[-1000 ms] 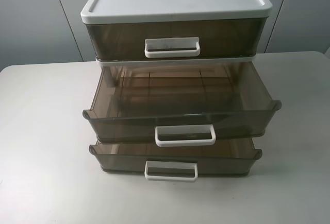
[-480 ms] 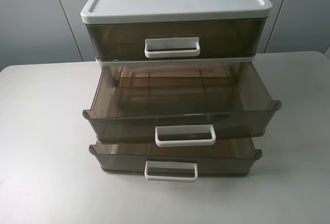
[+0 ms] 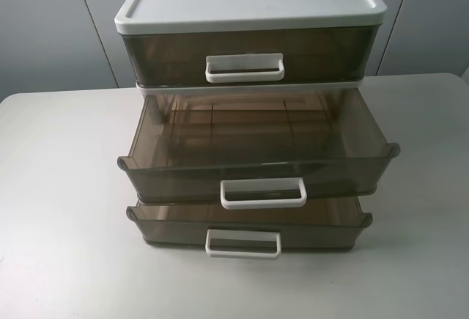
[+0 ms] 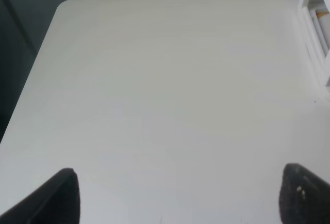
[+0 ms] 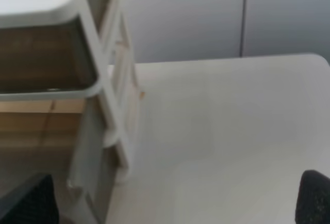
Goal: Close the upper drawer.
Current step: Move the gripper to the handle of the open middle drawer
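The upper drawer [image 3: 183,174], the middle tier of the white-framed unit [image 3: 249,0], is smoky-brown and translucent. It is pulled far out toward the front and looks empty. Its white loop handle [image 3: 263,192] faces the front. Neither gripper shows in the exterior high view. In the left wrist view my left gripper [image 4: 178,198] is open over bare table, with the unit's frame [image 4: 315,23] off to one side. In the right wrist view my right gripper [image 5: 170,203] is open beside the unit's side frame [image 5: 116,95].
The taller top-tier drawer [image 3: 161,55] is shut. The bottom-tier drawer [image 3: 322,232] sticks out a little under the upper drawer. The unit stands on a white table [image 3: 58,187], with grey wall panels behind it.
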